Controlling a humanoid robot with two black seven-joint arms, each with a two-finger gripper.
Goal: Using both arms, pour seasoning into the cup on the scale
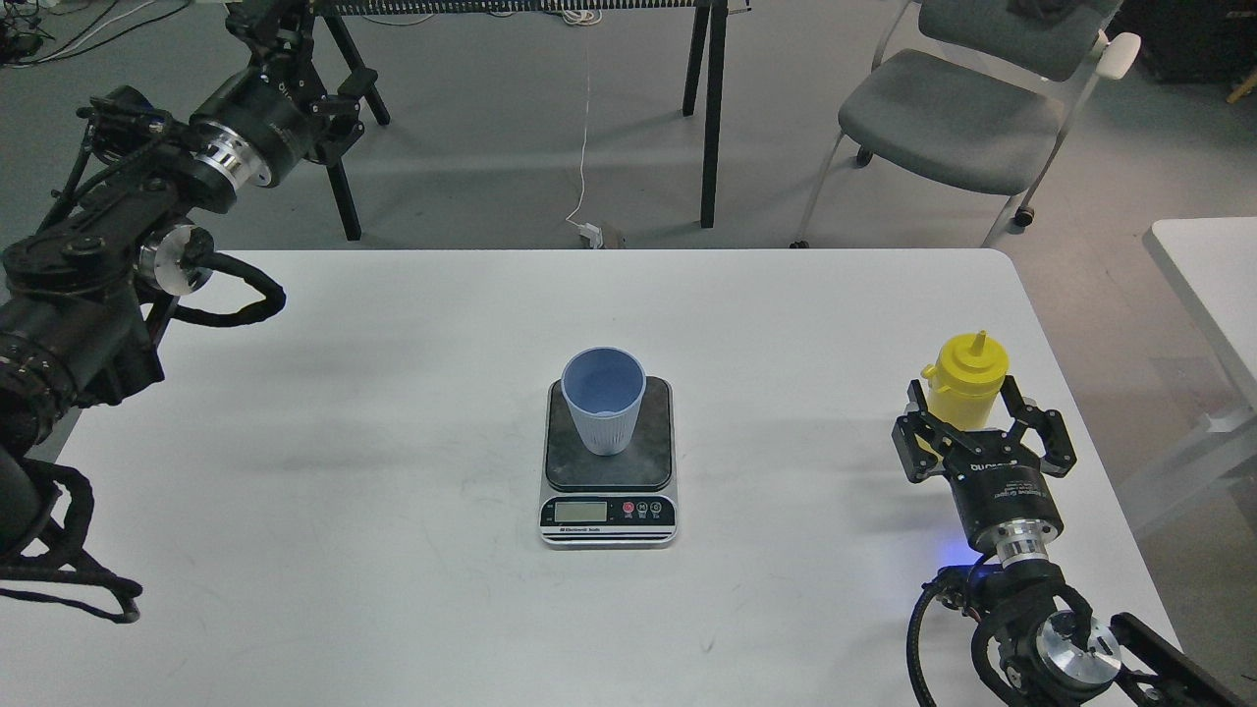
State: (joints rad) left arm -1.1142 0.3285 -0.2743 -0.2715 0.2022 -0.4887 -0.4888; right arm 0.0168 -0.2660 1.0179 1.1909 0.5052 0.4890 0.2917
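The scale [609, 462] sits near the middle of the table [393, 491], its display toward the near edge. The cup [603, 400] stands upright on the scale's plate, near its middle. The seasoning [966, 381] stands upright near the right edge, well apart from the scale. The right end effector [967, 410] is at the bottle's near side, one finger on either side of it. The left end effector [275, 29] is beyond the far left corner, off the table.
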